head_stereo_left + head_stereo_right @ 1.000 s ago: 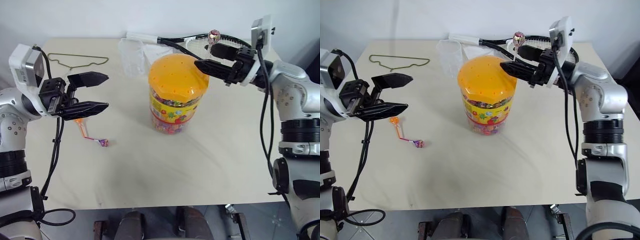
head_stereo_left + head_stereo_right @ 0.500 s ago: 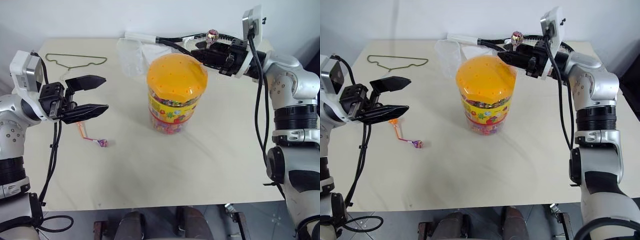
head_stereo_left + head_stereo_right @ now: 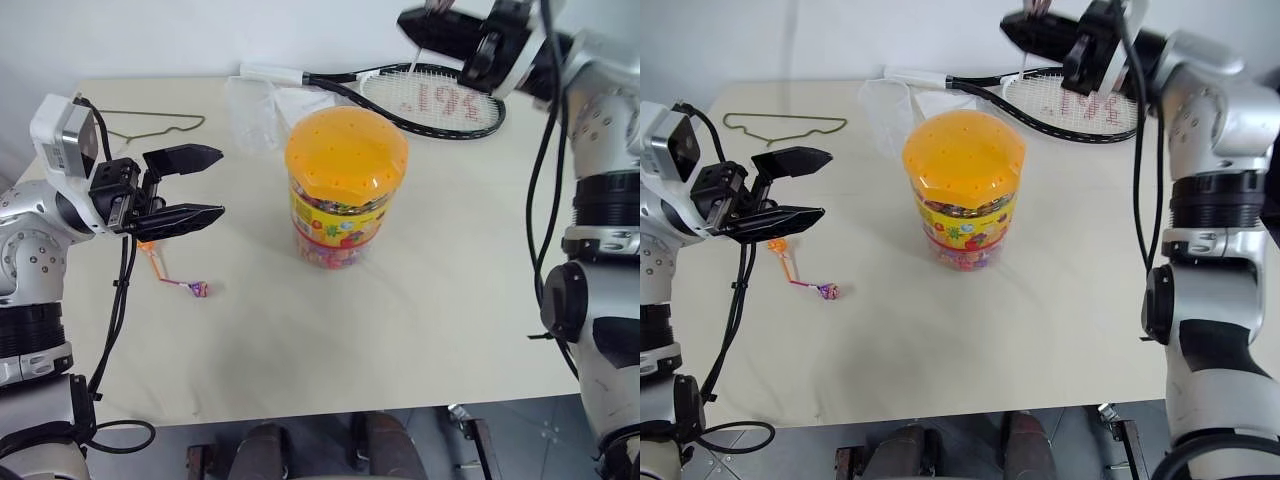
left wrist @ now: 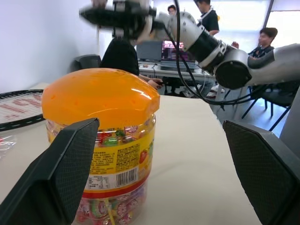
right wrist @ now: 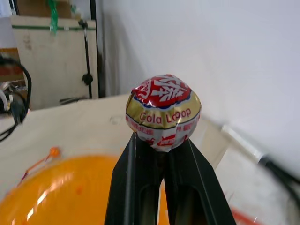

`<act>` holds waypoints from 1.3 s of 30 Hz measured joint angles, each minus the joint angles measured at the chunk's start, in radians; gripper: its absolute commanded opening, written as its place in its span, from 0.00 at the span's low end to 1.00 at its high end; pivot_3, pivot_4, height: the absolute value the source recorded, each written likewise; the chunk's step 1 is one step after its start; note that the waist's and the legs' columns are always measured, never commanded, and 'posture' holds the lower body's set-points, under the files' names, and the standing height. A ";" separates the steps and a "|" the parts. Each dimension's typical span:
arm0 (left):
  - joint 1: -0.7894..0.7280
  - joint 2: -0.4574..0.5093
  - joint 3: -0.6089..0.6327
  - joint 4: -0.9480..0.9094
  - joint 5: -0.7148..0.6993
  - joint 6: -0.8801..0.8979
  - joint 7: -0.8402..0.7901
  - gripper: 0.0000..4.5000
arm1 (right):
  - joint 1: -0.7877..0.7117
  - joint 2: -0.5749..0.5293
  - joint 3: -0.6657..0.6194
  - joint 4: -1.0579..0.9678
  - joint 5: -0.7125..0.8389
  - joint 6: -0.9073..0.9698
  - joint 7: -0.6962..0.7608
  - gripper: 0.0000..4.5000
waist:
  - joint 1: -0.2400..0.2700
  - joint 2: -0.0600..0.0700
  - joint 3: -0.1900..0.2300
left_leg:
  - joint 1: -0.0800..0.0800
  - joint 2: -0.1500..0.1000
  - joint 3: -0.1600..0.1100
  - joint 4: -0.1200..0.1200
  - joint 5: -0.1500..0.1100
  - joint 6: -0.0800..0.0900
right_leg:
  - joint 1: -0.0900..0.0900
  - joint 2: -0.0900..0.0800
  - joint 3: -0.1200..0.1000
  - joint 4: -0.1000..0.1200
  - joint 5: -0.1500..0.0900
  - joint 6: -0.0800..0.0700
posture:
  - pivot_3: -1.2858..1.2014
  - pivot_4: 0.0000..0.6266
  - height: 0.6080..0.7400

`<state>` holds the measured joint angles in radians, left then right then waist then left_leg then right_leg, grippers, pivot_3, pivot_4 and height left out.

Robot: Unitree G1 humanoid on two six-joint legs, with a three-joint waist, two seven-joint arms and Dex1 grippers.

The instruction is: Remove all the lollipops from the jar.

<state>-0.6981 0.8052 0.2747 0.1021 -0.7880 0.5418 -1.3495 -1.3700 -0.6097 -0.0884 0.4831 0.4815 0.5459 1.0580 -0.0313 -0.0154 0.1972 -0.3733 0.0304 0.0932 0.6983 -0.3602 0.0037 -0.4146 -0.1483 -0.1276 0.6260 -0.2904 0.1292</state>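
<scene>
The jar (image 3: 343, 212), a clear cylinder with a domed orange lid (image 3: 346, 156), stands mid-table. My right gripper (image 3: 418, 20) is raised behind and above it, shut on the white stick of a gold and red foil lollipop (image 5: 163, 110), whose head sits just over the fingertips. To the jar's left my left gripper (image 3: 220, 182) hovers open and empty, pointing at the jar. Under it on the table lie an orange lollipop (image 3: 776, 245) and a purple lollipop (image 3: 200, 289), sticks crossing.
A tennis racket (image 3: 432, 100) lies across the back of the table. A clear plastic bag lies behind the jar and a thin green wire hanger (image 3: 150, 122) at the back left. People sit at desks (image 4: 206, 18) beyond the table.
My right gripper closed on the lollipop standing at the lid's back edge and lifted it well above the jar. The left gripper stayed in place, open.
</scene>
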 measured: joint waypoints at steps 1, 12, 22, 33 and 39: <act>-0.006 0.000 -0.006 0.007 0.001 -0.003 -0.013 1.00 | -0.011 -0.009 -0.003 -0.006 -0.003 0.002 -0.007 0.00 | 0.000 0.000 0.000 | 0.000 0.000 0.000 0.000 0.000 0.000 | 0.000 0.000 0.000 0.000 0.000 0.000 | 0.52 0.24 1.00; 0.002 0.069 -0.022 0.038 0.010 0.007 -0.107 1.00 | 0.242 -0.378 0.046 -0.254 -0.113 0.466 -0.160 0.00 | 0.006 0.001 0.000 | -0.002 0.000 0.000 0.000 0.000 0.000 | -0.001 0.000 -0.001 -0.002 0.000 0.000 | 0.52 0.24 1.00; 0.053 0.064 -0.029 0.027 0.015 0.049 -0.040 1.00 | 0.604 -0.428 0.127 -0.153 -0.236 0.510 -0.263 0.00 | 0.000 0.004 0.002 | -0.001 0.000 0.002 0.000 0.000 0.000 | -0.002 0.000 0.002 0.000 0.000 0.000 | 0.52 0.24 1.00; 0.081 0.082 -0.056 0.024 0.089 0.108 0.083 1.00 | 0.554 -0.346 0.149 0.124 -0.326 0.319 -0.271 0.19 | 0.006 0.005 0.003 | -0.001 0.000 0.002 0.000 0.000 0.000 | -0.001 0.000 0.001 0.000 0.000 0.000 | 0.52 0.24 1.00; 0.095 0.102 -0.043 -0.011 0.079 0.123 0.056 1.00 | 0.571 -0.347 0.130 0.121 -0.334 0.313 -0.272 0.62 | 0.004 0.005 0.003 | -0.001 0.000 0.002 0.000 0.000 0.000 | -0.001 0.000 0.001 0.000 0.000 0.000 | 0.52 0.24 1.00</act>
<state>-0.6035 0.9070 0.2314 0.0912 -0.7093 0.6650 -1.2935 -0.7986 -0.9566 0.0420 0.6038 0.1473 0.8587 0.7862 -0.0270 -0.0099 0.1998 -0.3745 0.0305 0.0947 0.6984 -0.3600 0.0034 -0.4160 -0.1486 -0.1263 0.6257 -0.2904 0.1293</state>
